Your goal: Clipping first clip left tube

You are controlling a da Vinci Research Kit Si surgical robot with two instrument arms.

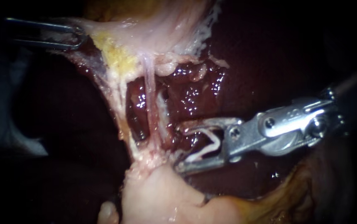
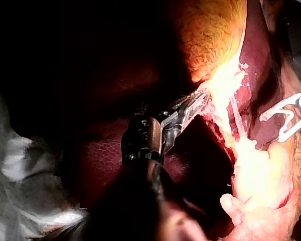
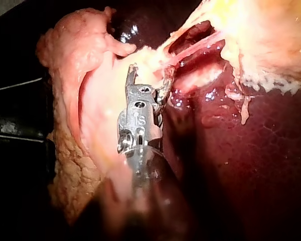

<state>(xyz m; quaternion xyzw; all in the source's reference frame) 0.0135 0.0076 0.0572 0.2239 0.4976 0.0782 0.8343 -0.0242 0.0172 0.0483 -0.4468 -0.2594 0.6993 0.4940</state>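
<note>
Jaws of right instrument (image 1: 178,147) spread, carrying open clip (image 1: 206,145) — near left tube (image 1: 148,95), not yet around. Left instrument (image 1: 79,36) pinches tissue fold (image 1: 103,27). Advance square across tube — both legs past before closing.

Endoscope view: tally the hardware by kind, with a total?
Instruments: 2, left instrument holding pale tissue, right instrument carrying the clip
Clips: 1, seated between the right instrument's jaws, not closed
Total: 3
</note>
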